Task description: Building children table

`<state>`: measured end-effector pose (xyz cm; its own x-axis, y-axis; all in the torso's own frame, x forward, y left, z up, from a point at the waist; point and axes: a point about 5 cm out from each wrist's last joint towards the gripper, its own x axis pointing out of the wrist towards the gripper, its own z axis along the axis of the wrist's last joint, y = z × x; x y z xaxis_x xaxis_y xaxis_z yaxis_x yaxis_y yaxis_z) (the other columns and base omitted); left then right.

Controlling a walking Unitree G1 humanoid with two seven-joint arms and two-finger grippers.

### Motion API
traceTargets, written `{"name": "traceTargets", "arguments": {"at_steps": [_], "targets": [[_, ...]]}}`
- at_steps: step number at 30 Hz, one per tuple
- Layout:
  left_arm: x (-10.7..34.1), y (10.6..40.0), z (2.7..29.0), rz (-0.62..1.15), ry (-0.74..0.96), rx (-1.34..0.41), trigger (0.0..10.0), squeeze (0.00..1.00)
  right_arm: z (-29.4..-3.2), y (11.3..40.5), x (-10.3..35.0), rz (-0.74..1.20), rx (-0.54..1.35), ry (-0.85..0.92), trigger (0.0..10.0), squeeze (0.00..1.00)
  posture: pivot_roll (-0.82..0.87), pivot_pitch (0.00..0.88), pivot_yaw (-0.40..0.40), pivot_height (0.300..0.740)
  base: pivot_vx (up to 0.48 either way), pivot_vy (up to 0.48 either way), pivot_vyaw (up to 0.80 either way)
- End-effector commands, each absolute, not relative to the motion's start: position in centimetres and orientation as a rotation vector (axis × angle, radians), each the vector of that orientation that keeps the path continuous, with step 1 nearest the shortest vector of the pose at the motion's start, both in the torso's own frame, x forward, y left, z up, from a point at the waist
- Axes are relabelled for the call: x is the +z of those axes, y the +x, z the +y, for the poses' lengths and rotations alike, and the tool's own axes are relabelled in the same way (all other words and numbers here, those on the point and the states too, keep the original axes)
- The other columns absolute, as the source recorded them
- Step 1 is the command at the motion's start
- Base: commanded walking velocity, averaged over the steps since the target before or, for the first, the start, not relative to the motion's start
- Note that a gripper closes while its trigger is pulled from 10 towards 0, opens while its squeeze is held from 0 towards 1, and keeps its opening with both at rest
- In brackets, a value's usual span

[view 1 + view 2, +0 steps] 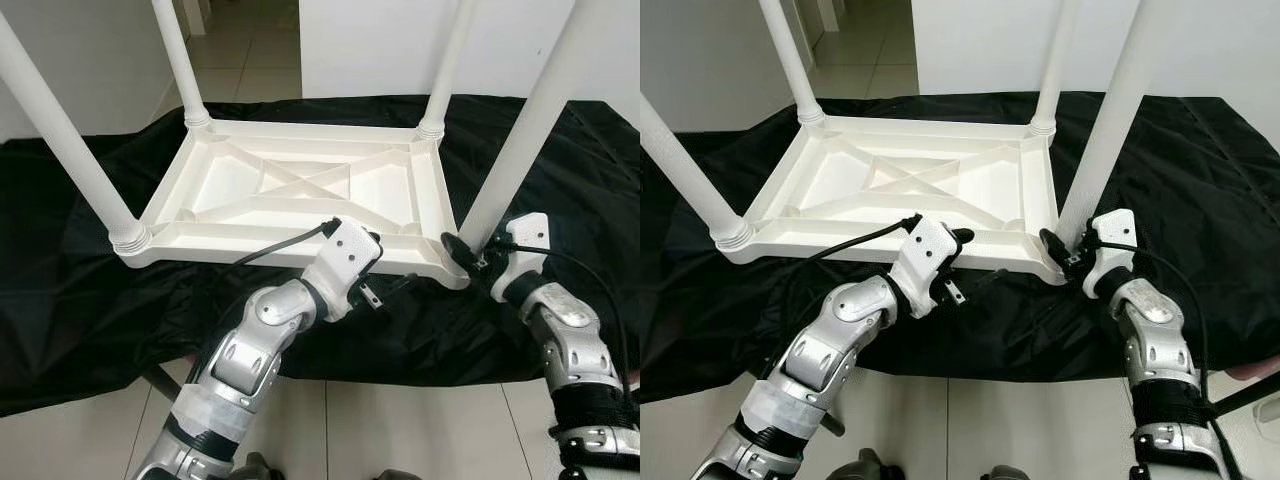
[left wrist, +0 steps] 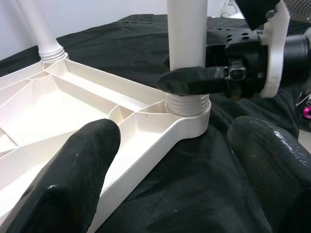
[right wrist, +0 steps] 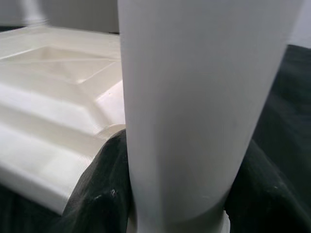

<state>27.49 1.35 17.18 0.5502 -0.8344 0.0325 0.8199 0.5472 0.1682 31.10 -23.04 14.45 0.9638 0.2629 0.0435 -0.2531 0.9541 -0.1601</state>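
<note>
White plastic table (image 1: 300,190) with white legs (image 1: 520,150), plain black cloth (image 1: 80,290), pale tiled floor (image 1: 400,420), silver arms, black fingers (image 2: 77,179).

Three table legs (image 1: 523,140) cut off at top edge, near left one at left edge. Near leg's lower base hidden behind right gripper (image 1: 470,255). One left gripper (image 1: 385,290) fingertip partly hidden behind the gripper's own body.
</note>
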Motion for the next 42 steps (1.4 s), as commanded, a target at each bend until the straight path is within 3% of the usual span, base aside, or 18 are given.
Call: {"name": "traceTargets", "arguments": {"at_steps": [1,17,25,26,28,29,42], "targets": [[17.2,27.8,1.5,-0.115,0.142,-0.978,10.0,0.0,-22.5,30.9,13.8,-0.034,0.193,-0.17,10.0,0.0,-0.07,0.0,0.042,0.74,0.0,0.0,0.0],[17.1,27.7,1.4,-0.115,0.142,-0.979,10.0,0.0,-16.9,29.4,13.5,-0.023,-0.211,-0.042,10.0,0.0,-0.06,0.0,0.03,0.74,0.0,0.0,0.0],[17.1,27.6,1.5,-0.114,0.134,-0.975,10.0,0.0,-15.9,29.0,14.0,-0.036,-0.22,-0.029,10.0,0.0,-0.06,0.0,0.03,0.74,0.0,0.0,0.0],[17.1,27.7,1.5,-0.114,0.133,-0.975,10.0,0.0,-16.2,28.9,14.1,-0.044,-0.217,-0.028,10.0,0.45,-0.06,0.0,0.03,0.74,0.0,0.0,0.0],[17.1,27.7,1.5,-0.114,0.133,-0.975,10.0,0.0,-16.2,28.9,14.1,-0.044,-0.217,-0.028,10.0,0.45,-0.06,0.0,0.03,0.74,0.0,0.0,0.0],[17.1,27.7,1.5,-0.114,0.133,-0.975,10.0,0.0,-16.4,28.9,14.3,-0.051,-0.22,-0.028,10.0,1.0,-0.07,0.0,0.03,0.74,0.0,0.0,0.0],[17.1,27.7,1.6,-0.114,0.135,-0.98,10.0,0.0,-18.3,29.1,15.1,-0.099,-0.063,-0.01,10.0,1.0,-0.07,0.0,0.035,0.74,0.0,0.0,0.0]]}}
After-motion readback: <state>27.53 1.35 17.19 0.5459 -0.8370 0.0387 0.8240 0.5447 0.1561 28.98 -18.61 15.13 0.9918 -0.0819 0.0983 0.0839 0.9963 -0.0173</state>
